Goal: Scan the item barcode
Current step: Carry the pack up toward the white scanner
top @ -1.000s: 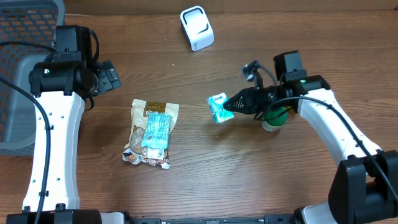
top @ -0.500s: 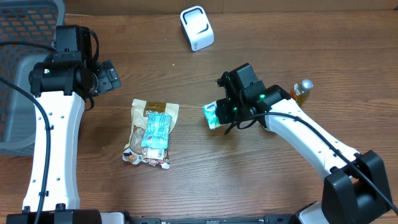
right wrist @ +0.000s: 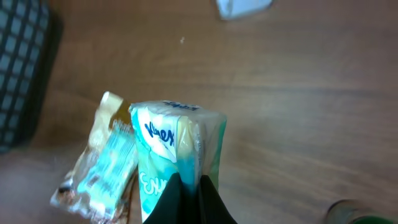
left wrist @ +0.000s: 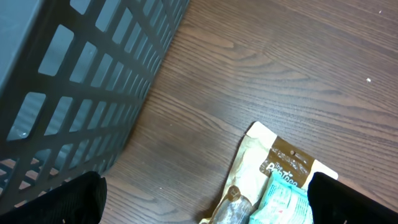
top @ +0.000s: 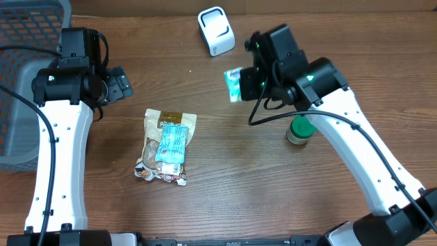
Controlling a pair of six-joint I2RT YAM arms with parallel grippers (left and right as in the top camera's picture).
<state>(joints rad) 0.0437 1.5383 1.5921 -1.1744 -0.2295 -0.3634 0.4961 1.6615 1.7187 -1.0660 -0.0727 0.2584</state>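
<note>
The item, a teal-and-white tissue pack [top: 233, 85], hangs above the table in my right gripper [top: 244, 83], which is shut on its edge. In the right wrist view the pack [right wrist: 174, 146] stands upright with the black fingertips [right wrist: 210, 199] pinched on its wrapper. The white barcode scanner [top: 216, 31] sits on the far side of the table, a short way beyond the pack, and shows at the top edge of the right wrist view as the scanner [right wrist: 244, 6]. My left gripper [top: 120, 85] hovers open at the left, nothing between its fingers [left wrist: 62, 202].
A tan snack bag [top: 166, 145] with a teal packet on it lies at mid-table, also seen as the snack bag [left wrist: 280, 177]. A grey basket [top: 27, 41] stands at the far left, close to the left gripper. A green-capped bottle [top: 300, 130] stands under the right arm.
The right arm has risen and carried the tissue pack away from the table's middle toward the scanner at the far side. The left arm has not moved.
</note>
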